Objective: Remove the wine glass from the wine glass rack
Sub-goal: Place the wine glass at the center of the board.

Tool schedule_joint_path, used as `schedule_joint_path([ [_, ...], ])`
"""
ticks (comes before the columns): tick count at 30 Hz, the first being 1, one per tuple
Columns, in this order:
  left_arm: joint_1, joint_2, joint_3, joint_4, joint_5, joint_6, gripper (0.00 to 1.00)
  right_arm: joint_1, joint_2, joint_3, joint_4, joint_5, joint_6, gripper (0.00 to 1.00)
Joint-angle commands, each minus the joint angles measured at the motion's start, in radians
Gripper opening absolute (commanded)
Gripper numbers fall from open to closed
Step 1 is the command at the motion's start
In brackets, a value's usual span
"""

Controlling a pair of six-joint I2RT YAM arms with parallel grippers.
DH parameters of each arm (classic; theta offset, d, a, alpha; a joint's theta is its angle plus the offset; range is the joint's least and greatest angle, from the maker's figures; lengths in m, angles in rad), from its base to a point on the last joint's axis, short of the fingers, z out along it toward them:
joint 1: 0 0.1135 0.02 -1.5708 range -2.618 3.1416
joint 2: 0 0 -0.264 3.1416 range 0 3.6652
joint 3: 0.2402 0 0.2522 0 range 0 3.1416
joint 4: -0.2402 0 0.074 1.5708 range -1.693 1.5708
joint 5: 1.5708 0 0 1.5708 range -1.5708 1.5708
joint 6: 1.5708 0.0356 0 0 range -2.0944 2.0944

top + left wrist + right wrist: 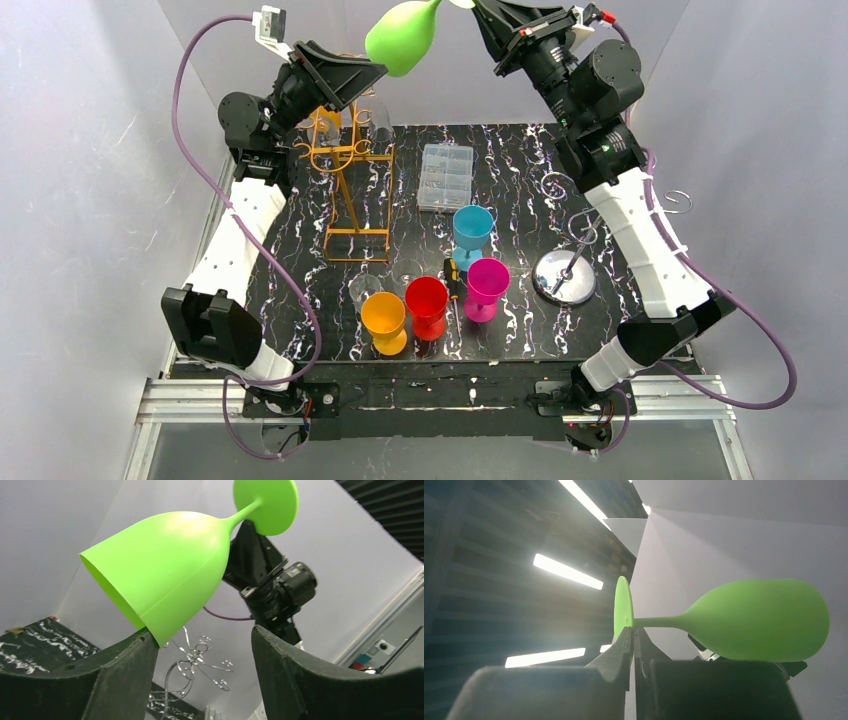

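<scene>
A lime-green wine glass [403,38] hangs in the air high above the back of the table, lying sideways. My right gripper [478,8] is shut on the rim of its round foot [623,605], with the bowl [759,620] sticking out to the side of the shut gripper [633,631]. My left gripper [378,72] is open just below the bowl. In the left wrist view the bowl's rim [165,565] sits right at my left finger [135,660], with the open gripper [202,632] under it. The silver wire rack [565,272] stands empty at the right.
An orange wire rack [345,190] stands at the back left under my left arm. A clear plastic box [446,177] lies mid-table. Blue [472,230], magenta [487,285], red [427,303] and orange [384,318] glasses stand near the front.
</scene>
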Motion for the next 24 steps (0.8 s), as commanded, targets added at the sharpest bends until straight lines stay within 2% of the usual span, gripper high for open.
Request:
schedule_joint_path([
  [1, 0.0, -0.016, 0.012, 0.189, -0.004, -0.111, 0.61, -0.016, -0.01, -0.037, 0.143, -0.056, 0.096, 0.01],
  [6, 0.0, -0.016, 0.003, 0.29, -0.03, -0.199, 0.47, -0.041, -0.022, -0.116, 0.217, -0.061, 0.153, 0.01],
  [13, 0.0, 0.009, 0.015, 0.378, -0.061, -0.282, 0.34, -0.077, -0.041, -0.187, 0.273, -0.076, 0.199, 0.01],
  [18, 0.0, 0.014, 0.029, 0.378, -0.054, -0.298, 0.19, -0.102, -0.055, -0.224, 0.293, -0.087, 0.216, 0.01],
  [22, 0.0, 0.002, 0.022, 0.328, -0.05, -0.28, 0.0, -0.104, -0.067, -0.248, 0.304, -0.098, 0.208, 0.01],
  [24, 0.0, -0.019, 0.011, 0.268, -0.056, -0.249, 0.0, -0.104, -0.074, -0.262, 0.298, -0.103, 0.19, 0.01],
])
